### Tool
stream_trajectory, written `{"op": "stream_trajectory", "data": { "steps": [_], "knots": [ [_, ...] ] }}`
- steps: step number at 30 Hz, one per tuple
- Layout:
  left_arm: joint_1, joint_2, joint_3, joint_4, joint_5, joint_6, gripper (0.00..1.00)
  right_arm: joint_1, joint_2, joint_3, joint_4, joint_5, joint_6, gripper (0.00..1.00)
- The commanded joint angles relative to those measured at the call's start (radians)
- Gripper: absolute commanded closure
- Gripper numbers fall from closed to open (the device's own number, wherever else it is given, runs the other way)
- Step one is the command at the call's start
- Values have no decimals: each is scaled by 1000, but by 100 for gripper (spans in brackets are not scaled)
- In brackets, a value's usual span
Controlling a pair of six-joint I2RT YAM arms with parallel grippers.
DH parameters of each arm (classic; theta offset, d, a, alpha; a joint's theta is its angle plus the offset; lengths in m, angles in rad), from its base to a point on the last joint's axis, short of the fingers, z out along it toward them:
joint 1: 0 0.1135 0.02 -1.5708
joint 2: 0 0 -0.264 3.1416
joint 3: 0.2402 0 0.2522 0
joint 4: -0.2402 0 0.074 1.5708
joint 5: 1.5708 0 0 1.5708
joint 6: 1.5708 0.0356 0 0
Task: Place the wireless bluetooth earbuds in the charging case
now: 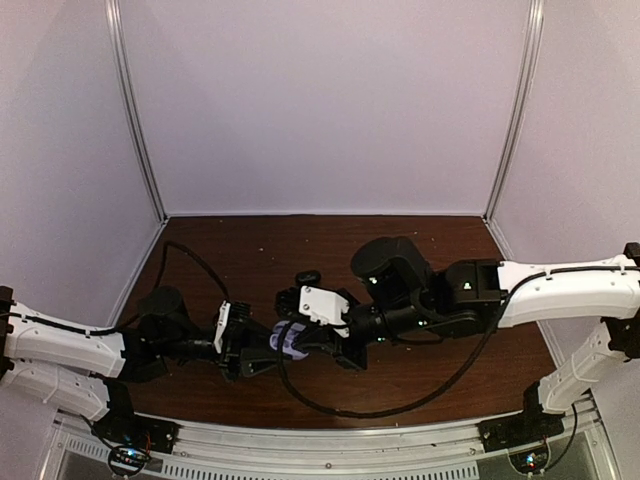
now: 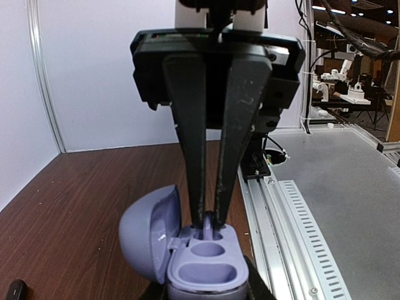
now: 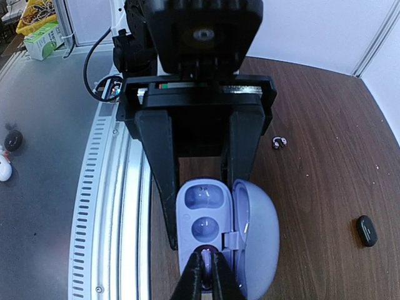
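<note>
The charging case [image 3: 201, 215] is open, its lid [image 3: 257, 234] swung to one side, lavender inside. My left gripper [image 3: 203, 187] is shut on the case's base, one finger on each side, and holds it well above the table. My right gripper [image 3: 209, 272] is shut on one pale-purple earbud [image 3: 207, 257] and holds it in the mouth of the end well nearest that wrist. In the left wrist view the right gripper [image 2: 209, 215] comes straight down onto the case [image 2: 206, 272]. The other wells show nothing inside. In the top view the case [image 1: 288, 340] sits between both grippers.
A tiny glossy thing [image 3: 279, 142] lies on the brown table beyond the case; I cannot tell what it is. A small black oval object [image 3: 367, 230] lies further right. The metal rail [image 3: 115, 206] runs along the table's near edge beside the case.
</note>
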Motion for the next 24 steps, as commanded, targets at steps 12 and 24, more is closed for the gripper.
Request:
{"op": "stream_trajectory", "data": {
  "steps": [12, 24],
  "knots": [
    [8, -33, 1, 147, -105, -2, 100, 0, -138, 77, 44, 102, -3, 54],
    [179, -140, 12, 29, -479, -240, 100, -98, -226, -119, 294, 230, 83, 0]
  ]
}}
